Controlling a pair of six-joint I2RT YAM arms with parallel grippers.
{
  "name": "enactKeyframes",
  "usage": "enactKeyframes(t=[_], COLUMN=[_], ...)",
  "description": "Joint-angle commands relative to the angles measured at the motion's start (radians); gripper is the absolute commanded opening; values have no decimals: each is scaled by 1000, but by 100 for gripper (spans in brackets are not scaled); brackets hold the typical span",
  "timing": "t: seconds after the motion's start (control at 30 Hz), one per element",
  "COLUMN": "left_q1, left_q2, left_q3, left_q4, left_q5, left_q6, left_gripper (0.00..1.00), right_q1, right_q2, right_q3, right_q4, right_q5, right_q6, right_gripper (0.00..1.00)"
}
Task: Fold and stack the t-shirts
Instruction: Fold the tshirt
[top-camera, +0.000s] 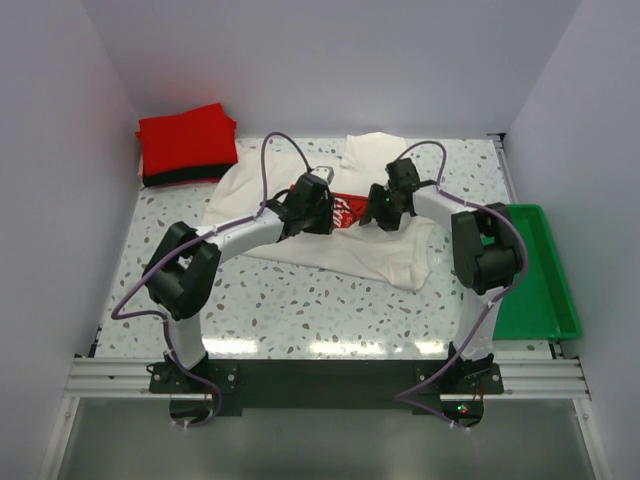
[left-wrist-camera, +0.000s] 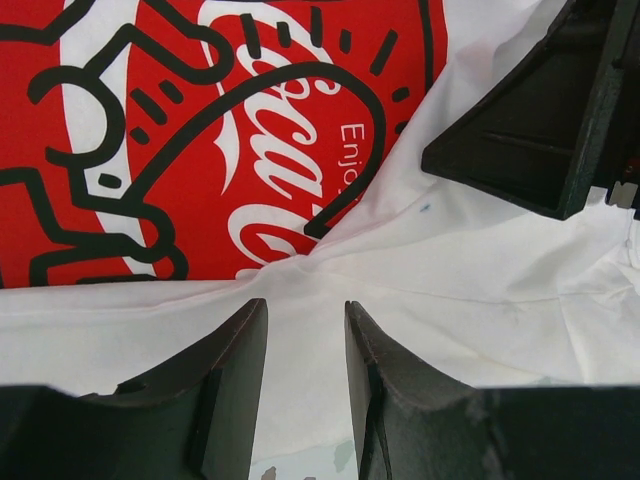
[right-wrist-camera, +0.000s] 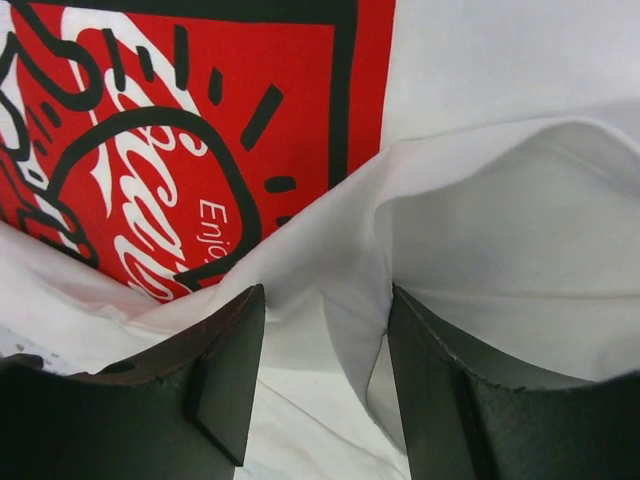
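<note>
The cream-white t-shirt (top-camera: 340, 245) lies spread and rumpled in the middle of the table, its red chest print (top-camera: 348, 210) showing between my two grippers. My left gripper (top-camera: 318, 208) is raised over the shirt just left of the print. In the left wrist view its jaws (left-wrist-camera: 305, 310) stand a little apart with white cloth between them, and wrinkles run to their tips below the print (left-wrist-camera: 200, 130). My right gripper (top-camera: 383, 207) is open. In the right wrist view (right-wrist-camera: 325, 295) a raised fold of white cloth (right-wrist-camera: 350, 290) stands between the jaws. The folded red shirt (top-camera: 187, 138) lies on the black one (top-camera: 180, 179) at the back left.
A green plastic tray (top-camera: 535, 270) sits at the table's right edge. White walls close in the left, back and right sides. A black part of the right gripper (left-wrist-camera: 530, 120) shows close by in the left wrist view. Speckled tabletop (top-camera: 300, 310) lies in front of the shirt.
</note>
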Motion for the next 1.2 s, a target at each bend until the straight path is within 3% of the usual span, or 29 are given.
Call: enactKeyframes(t=[0.0, 0.17, 1.17], left_q1=[6, 8, 29], left_q2=[-42, -39, 10], left_q3=[-3, 0, 41], left_q4=[24, 24, 9], left_q5=[-11, -11, -9], left_q6=[0, 0, 4], left_gripper=[42, 42, 41], right_q1=[-20, -61, -192], right_q2=[37, 92, 313], right_q3=[34, 86, 292], right_q4=[57, 87, 339], right_q5=[-87, -191, -579], right_q6=[41, 82, 362], right_gripper=[54, 47, 48])
